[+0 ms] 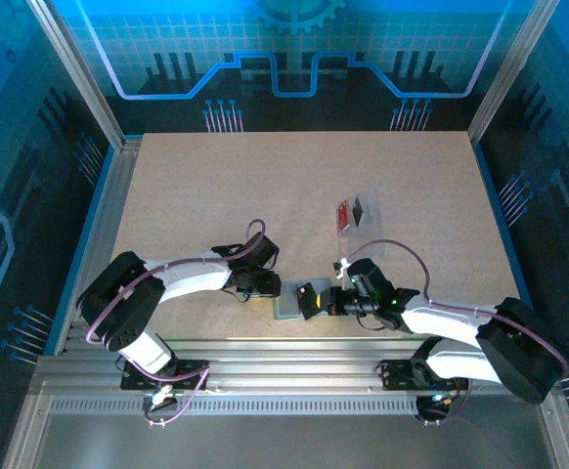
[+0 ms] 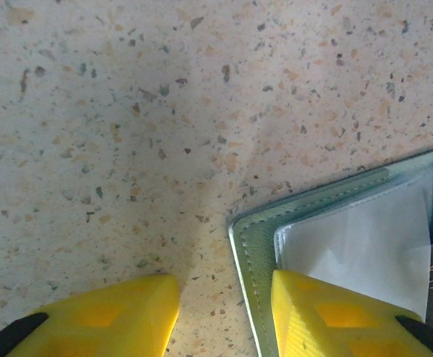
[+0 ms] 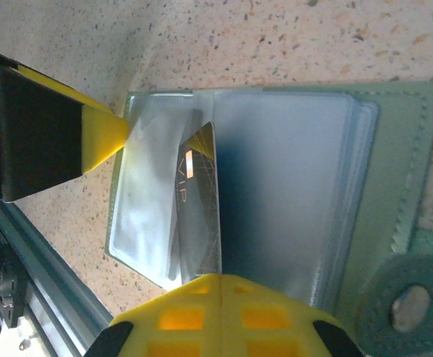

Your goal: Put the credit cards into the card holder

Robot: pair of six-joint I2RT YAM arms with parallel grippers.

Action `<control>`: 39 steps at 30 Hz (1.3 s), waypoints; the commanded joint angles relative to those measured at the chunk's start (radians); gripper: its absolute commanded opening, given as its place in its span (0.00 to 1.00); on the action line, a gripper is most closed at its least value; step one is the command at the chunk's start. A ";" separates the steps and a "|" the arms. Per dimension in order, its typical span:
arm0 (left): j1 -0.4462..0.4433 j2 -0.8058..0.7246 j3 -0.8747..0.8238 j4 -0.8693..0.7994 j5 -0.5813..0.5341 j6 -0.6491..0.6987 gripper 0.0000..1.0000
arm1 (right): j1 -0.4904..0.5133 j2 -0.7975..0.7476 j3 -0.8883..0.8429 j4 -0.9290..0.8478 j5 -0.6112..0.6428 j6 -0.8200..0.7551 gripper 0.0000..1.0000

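Right tool point(image 3: 220, 286) pinches the black card point(image 3: 200, 216) over the open card holder point(image 3: 395, 171); I see left tool point(image 2: 225, 291) open, straddling its corner.

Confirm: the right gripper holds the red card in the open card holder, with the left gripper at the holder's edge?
No: the card in the right gripper is the black card with gold VIP lettering, not red, per the right wrist view. The open card holder and left gripper are as stated.

Clear crinkly plastic pouch point(image 1: 368, 223): lies flat right of centre on speckled beige table point(image 1: 245, 186). Ribbed aluminium rails point(image 1: 294, 354) along the near edge. Blue circuit-patterned panels point(image 1: 363, 44) behind and at both sides.
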 commanded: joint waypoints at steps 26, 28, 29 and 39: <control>-0.031 0.126 -0.082 0.111 0.092 -0.021 0.40 | 0.056 0.138 0.078 0.038 0.136 0.013 0.00; -0.033 0.128 -0.084 0.115 0.092 -0.023 0.39 | 0.061 0.140 0.079 0.044 0.146 0.022 0.00; -0.034 0.129 -0.087 0.118 0.092 -0.025 0.39 | 0.063 0.141 0.079 0.047 0.145 0.024 0.00; -0.040 0.131 -0.107 0.133 0.092 -0.035 0.39 | 0.082 0.170 0.111 0.008 0.176 0.060 0.00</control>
